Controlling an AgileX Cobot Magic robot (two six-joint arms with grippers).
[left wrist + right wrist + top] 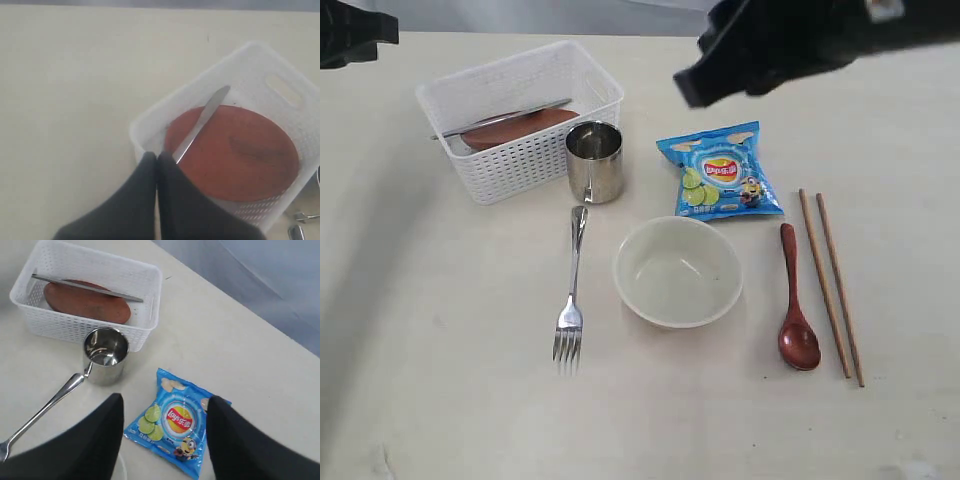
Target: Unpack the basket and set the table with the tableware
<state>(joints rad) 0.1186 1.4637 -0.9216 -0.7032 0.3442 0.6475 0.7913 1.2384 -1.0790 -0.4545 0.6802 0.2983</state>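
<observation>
The white basket (pixel 532 160) stands at the back left of the table (pixel 440 380). It holds a reddish-brown plate (pixel 525 127) with a silver knife (pixel 505 117) lying across it. Set out on the table are a steel cup (pixel 594 160), a fork (pixel 571 290), a cream bowl (pixel 677 272), a dark red spoon (pixel 796 305) and wooden chopsticks (pixel 831 285). My left gripper (pixel 157 156) is shut and empty, high over the basket's rim (pixel 150 117) near the knife (pixel 200 122). My right gripper (pixel 165 405) is open, hovering above the blue chip bag (pixel 175 422) and touching nothing.
The chip bag (pixel 722 172) lies behind the bowl, right of the cup. My right arm (pixel 800 40) hangs dark and blurred over the back of the table; my left arm (pixel 350 35) shows at the top left corner.
</observation>
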